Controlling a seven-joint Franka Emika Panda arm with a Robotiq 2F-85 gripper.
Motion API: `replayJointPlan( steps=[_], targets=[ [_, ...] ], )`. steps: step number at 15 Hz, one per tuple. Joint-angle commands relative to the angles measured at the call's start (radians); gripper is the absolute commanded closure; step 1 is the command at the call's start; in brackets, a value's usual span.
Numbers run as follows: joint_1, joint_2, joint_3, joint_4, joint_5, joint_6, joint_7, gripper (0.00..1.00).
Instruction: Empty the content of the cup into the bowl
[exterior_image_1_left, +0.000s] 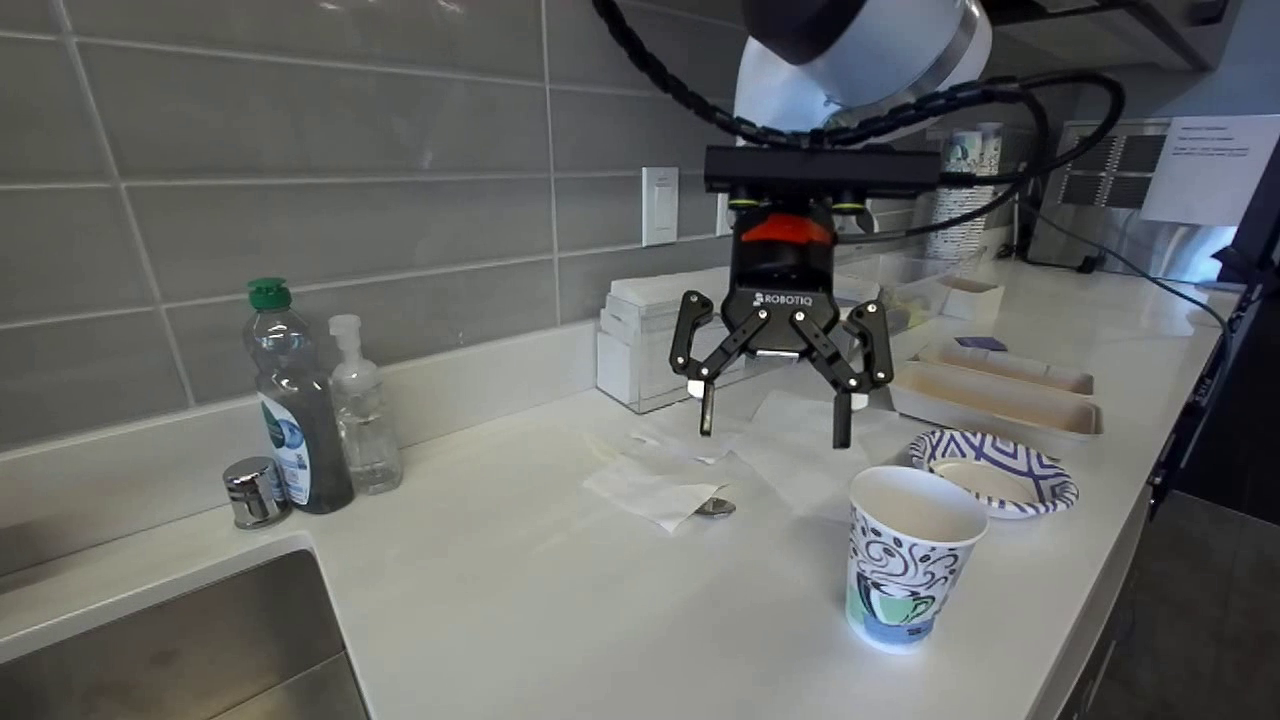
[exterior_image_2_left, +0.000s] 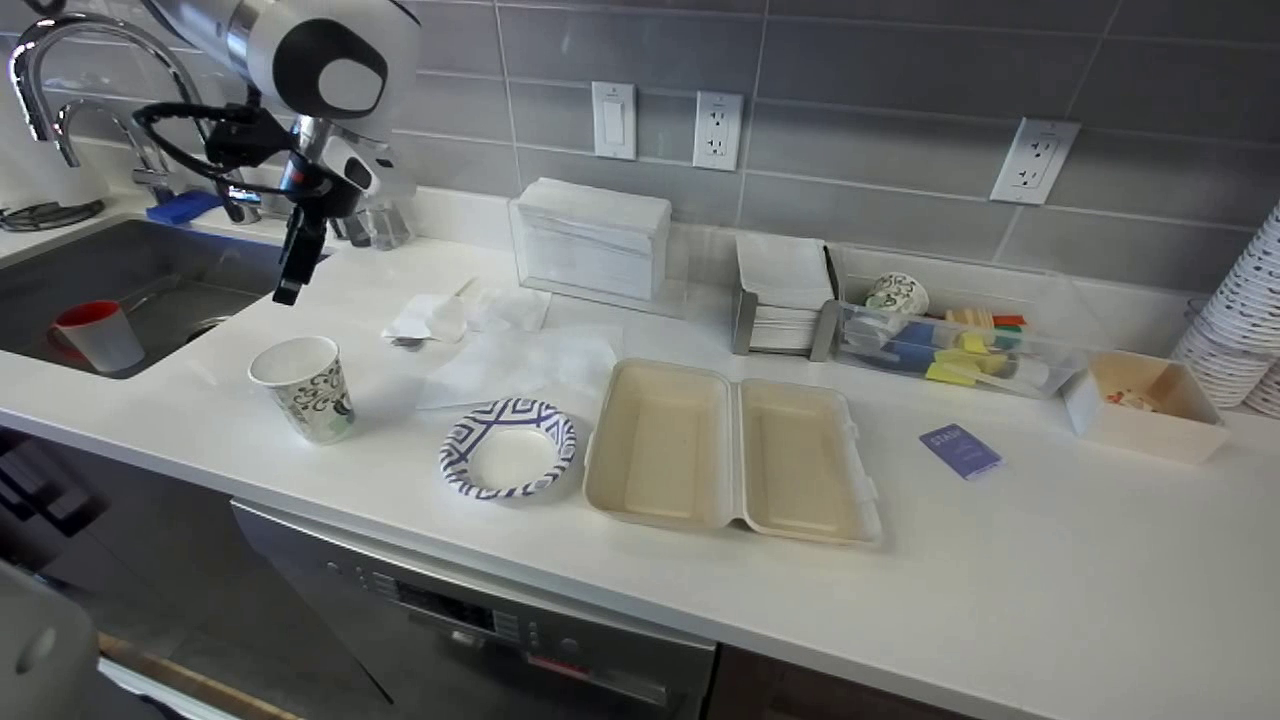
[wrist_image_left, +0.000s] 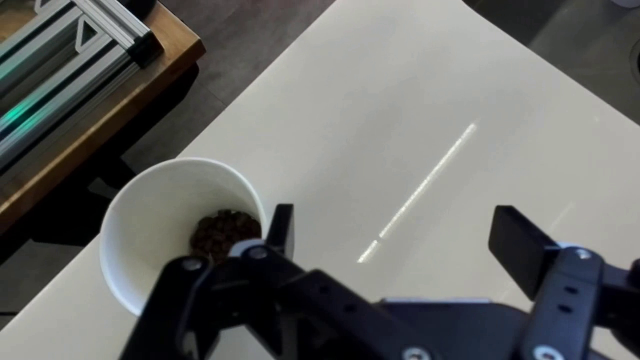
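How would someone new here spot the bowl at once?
In an exterior view, find the sink, then the counter to its right. There the bowl lies between the cup and the tan box. Of the three, only it is shallow and round, with a blue-patterned rim.

In an exterior view, a patterned white paper cup (exterior_image_2_left: 315, 395) stands on the white countertop (exterior_image_2_left: 1000, 580), right of the grey metal sink (exterior_image_2_left: 200, 247) and left of a shallow, round, blue-patterned white bowl (exterior_image_2_left: 510, 460). Behind the bowl lie loose white napkins (exterior_image_2_left: 520, 360); right of it, a tan rectangular clamshell container (exterior_image_2_left: 660, 450). The cup holds dark-brown pieces (wrist_image_left: 227, 232).
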Motion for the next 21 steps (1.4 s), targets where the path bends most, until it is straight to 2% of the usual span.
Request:
replayJointPlan(
  steps=[1,9,17,18,21],
  targets=[
    [0.003,-0.008,-0.003,-0.065,0.039,0.032,0.024,0.00],
    [-0.001,-0.012,-0.009,-0.102,0.018,0.011,0.066,0.00],
    [0.000,0.025,-0.019,-0.079,-0.079,0.022,0.094,0.00],
    [0.002,0.032,-0.018,-0.076,-0.097,0.028,0.093,0.04],
    [0.008,0.056,-0.015,-0.067,-0.144,0.064,0.094,0.24]
  ],
)
